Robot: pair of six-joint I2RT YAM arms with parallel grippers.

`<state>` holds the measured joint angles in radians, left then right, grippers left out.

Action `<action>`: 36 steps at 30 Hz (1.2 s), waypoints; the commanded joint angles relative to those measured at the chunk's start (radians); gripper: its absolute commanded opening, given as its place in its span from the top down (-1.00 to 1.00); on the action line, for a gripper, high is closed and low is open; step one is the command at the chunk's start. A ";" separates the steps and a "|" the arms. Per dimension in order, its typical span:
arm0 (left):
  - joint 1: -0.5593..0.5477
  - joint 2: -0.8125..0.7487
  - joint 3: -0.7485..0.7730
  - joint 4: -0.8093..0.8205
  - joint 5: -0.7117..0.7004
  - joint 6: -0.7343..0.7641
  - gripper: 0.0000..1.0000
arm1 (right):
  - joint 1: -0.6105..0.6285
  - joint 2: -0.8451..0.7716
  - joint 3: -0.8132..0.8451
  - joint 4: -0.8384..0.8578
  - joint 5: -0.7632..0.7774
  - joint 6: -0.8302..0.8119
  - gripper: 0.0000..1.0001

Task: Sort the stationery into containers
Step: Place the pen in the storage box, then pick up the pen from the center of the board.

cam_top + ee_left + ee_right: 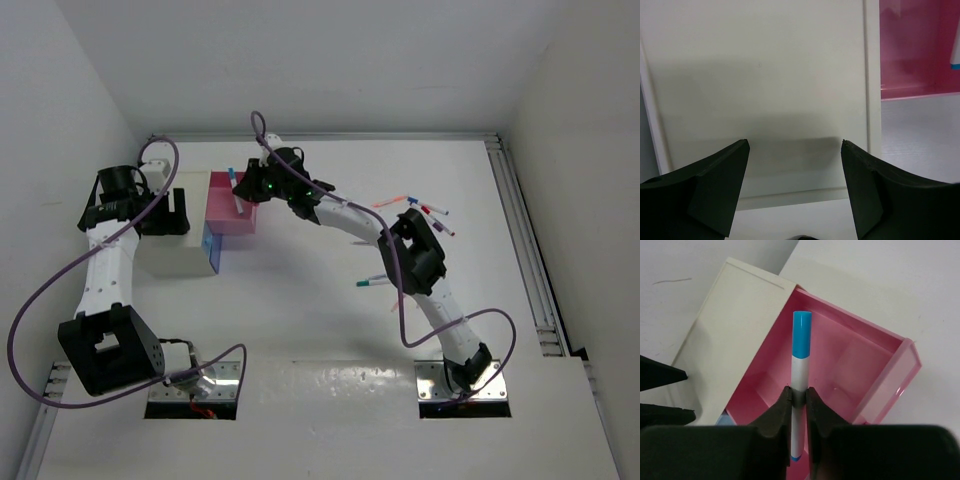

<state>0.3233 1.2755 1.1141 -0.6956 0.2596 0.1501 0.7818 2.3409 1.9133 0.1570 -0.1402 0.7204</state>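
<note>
The right jaws are clenched on a white marker [801, 371], pinching its barrel just below the blue cap. The marker hangs over the open pink drawer-box [905, 366], with the capped end pointing away from the wrist; whether its lower end touches the box floor I cannot tell. The pink box sits against the side of a white cabinet [735, 340], and a blue drawer-box [212, 252] lies just beside it on the near side. The left jaws are released, spread wide and holding nothing, and they face the flat top of the cabinet. Farther out on the table [300, 310], a loose cluster of pens [418, 207] lies well apart to the right. Several pens, one of them teal-capped, lie near the right arm's elbow.
</note>
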 commanded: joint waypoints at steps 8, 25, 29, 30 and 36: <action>0.016 -0.007 0.004 -0.002 0.021 0.005 -0.62 | -0.015 -0.109 0.066 0.009 -0.035 0.008 0.00; 0.023 -0.007 0.020 -0.016 0.133 0.042 -0.62 | -0.262 -0.756 -0.670 -0.738 -0.205 -1.117 0.43; 0.028 -0.007 0.015 -0.013 0.147 0.042 -0.62 | -0.305 -0.834 -0.861 -0.804 -0.142 -1.308 0.73; 0.028 -0.008 0.015 -0.015 0.150 0.037 -0.62 | -0.309 -0.844 -0.905 -0.826 -0.141 -1.322 0.77; 0.028 -0.033 0.009 -0.028 0.141 0.048 -0.62 | -0.372 -0.845 -0.974 -0.889 -0.104 -1.352 0.60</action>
<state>0.3378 1.2747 1.1152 -0.7151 0.3798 0.1829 0.4431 1.5345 0.9318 -0.7025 -0.2623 -0.5453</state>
